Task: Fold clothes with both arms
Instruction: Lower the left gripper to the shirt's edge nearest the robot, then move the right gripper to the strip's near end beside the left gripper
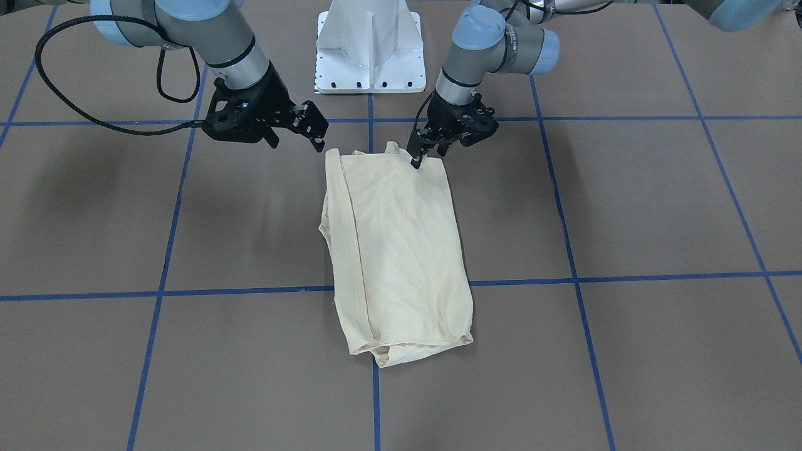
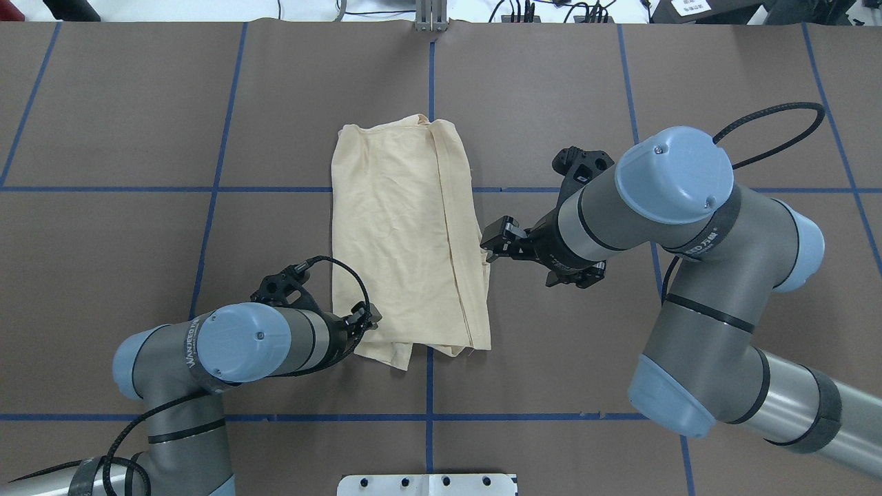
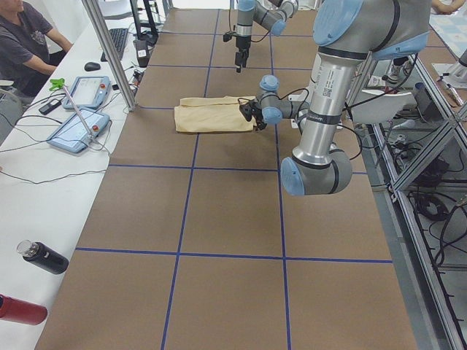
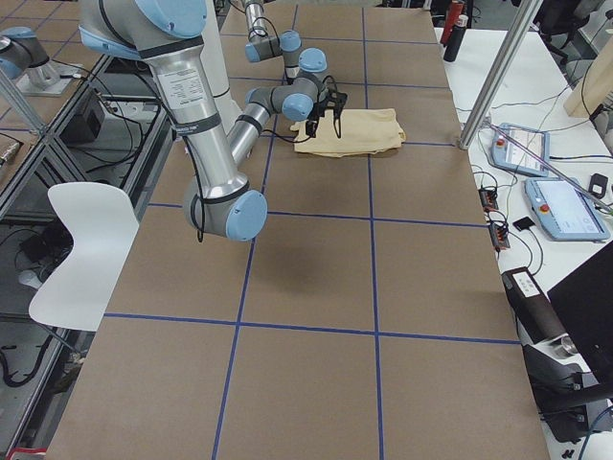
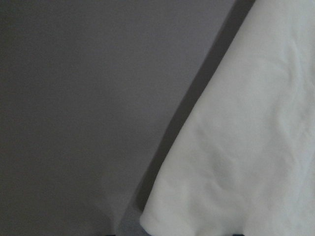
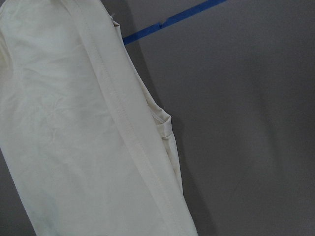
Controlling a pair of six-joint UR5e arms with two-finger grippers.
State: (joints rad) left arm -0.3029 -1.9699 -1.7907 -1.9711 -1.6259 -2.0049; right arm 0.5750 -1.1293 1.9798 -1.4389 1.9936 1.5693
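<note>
Cream-yellow cloth: the shirt (image 2: 403,227) is folded into one long narrow panel and lies flat at the middle of the table (image 2: 138,103). Overhead, taking 12 o'clock as away from the robot, its length runs 12 to 6.
Hem: a stitched seam runs the whole length near the panel's 3 o'clock side. Loose layers poke out at the 6 o'clock end.
Left end effector (image 1: 417,158): the tips are down on the shirt's 7 o'clock corner, touching the cloth. The fingers are parted, not pinched on it.
Left wrist view: cloth edge close up, with bare table at its 9 o'clock.
Right end effector (image 2: 493,242): fingers parted, nothing between them. It hangs above the table and, overhead, shows just off the shirt's 3 o'clock edge.
Right wrist view: looks down on the hem, with table surface at 3 o'clock.
Table cover: brown paper, gridded with blue tape lines (image 2: 275,189).
Pedestal (image 1: 369,56): white, at 6 o'clock of the shirt, between the two arms.
Beyond 12 o'clock: a seated person (image 3: 25,44) at a second, white table with two pendants (image 3: 76,131).
</note>
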